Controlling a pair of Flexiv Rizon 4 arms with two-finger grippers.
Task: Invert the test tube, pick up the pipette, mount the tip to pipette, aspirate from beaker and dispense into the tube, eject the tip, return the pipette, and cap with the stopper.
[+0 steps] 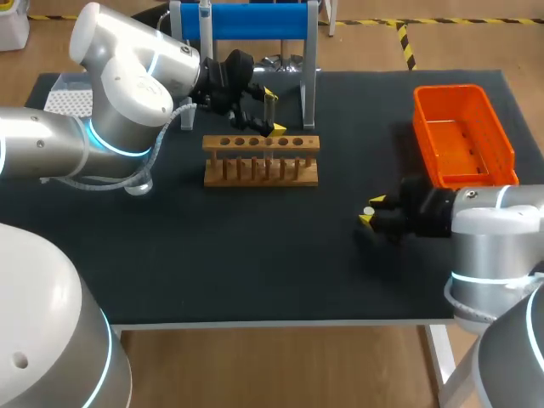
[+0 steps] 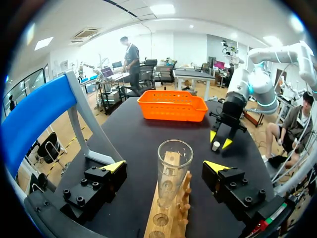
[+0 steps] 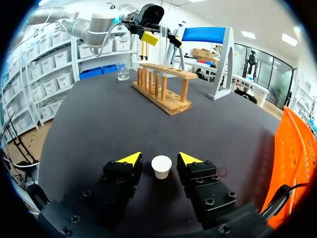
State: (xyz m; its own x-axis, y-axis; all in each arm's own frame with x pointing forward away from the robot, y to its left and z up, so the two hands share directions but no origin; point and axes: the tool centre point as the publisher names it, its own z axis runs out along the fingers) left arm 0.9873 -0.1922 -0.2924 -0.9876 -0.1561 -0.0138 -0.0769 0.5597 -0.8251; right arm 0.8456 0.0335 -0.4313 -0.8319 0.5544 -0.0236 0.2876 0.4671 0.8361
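A clear glass test tube point(image 2: 173, 173) stands mouth up in the wooden rack point(image 1: 261, 160). My left gripper point(image 2: 166, 166) is open wide around the tube, one finger on each side with a clear gap. A small white stopper point(image 3: 161, 166) stands on the black mat between the fingers of my right gripper point(image 3: 159, 158). Those fingers sit close to it, with a thin gap still showing on both sides. The pipette point(image 1: 204, 19) hangs on the blue stand point(image 1: 255, 21) behind the rack. A glass beaker point(image 3: 123, 73) stands beyond the rack's far end in the right wrist view.
An orange basket point(image 1: 463, 136) sits at the right rear of the table point(image 1: 255, 255), just behind my right gripper point(image 1: 371, 210). A white tip box point(image 1: 68, 100) lies at the far left, partly behind my left arm.
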